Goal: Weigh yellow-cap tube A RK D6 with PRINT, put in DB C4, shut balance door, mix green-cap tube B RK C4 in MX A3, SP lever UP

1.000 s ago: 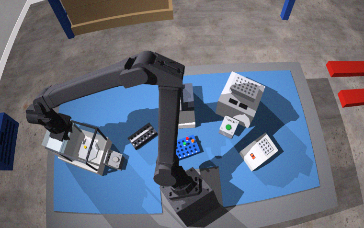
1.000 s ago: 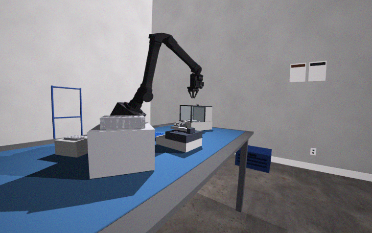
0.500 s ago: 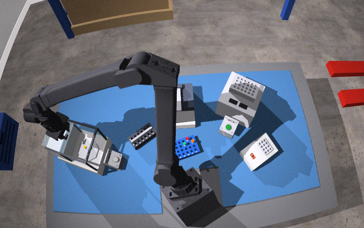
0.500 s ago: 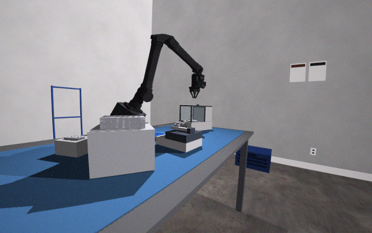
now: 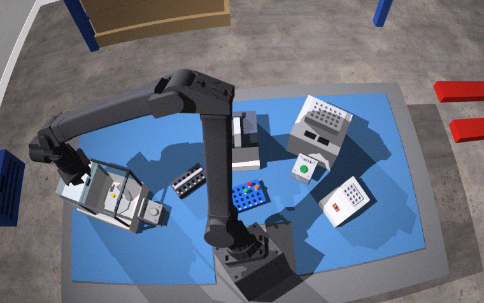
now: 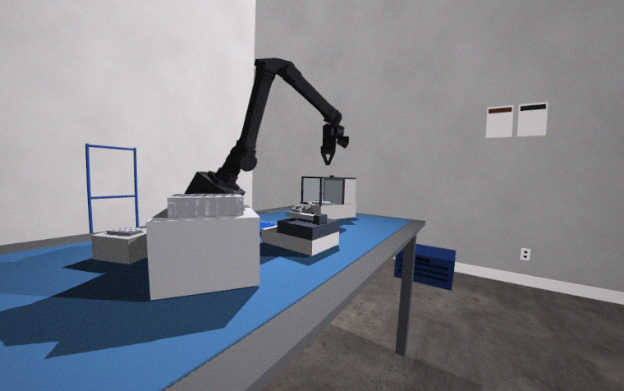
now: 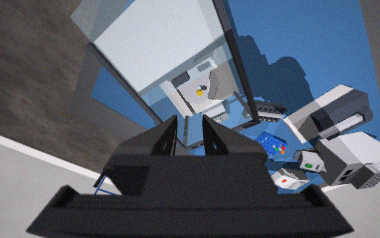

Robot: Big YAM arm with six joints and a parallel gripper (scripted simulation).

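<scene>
One yellow-capped tube A [image 5: 113,195] [image 7: 199,92] seems to stand inside the balance [image 5: 135,223] [image 6: 338,210] [image 7: 237,65]. The gripper [image 5: 80,180] [image 6: 327,162] [image 7: 189,119], partly open, nothing held, sits toward its ten o'clock from the top. An off-centre descent could clip the frame, shifting the unfixed station. The exterior view reveals clearance above the glass; only top and wrist show the cap.

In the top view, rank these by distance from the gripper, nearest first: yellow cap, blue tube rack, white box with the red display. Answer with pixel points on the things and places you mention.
1. Yellow cap [image 5: 113,195] [image 7: 199,92], inside the glass box beside the gripper [image 5: 79,181] [image 6: 327,163] [image 7: 190,120].
2. Blue tube rack [image 5: 250,202] [image 7: 270,143], mid-bench.
3. White box with the red display [image 5: 330,212], far right side.
</scene>
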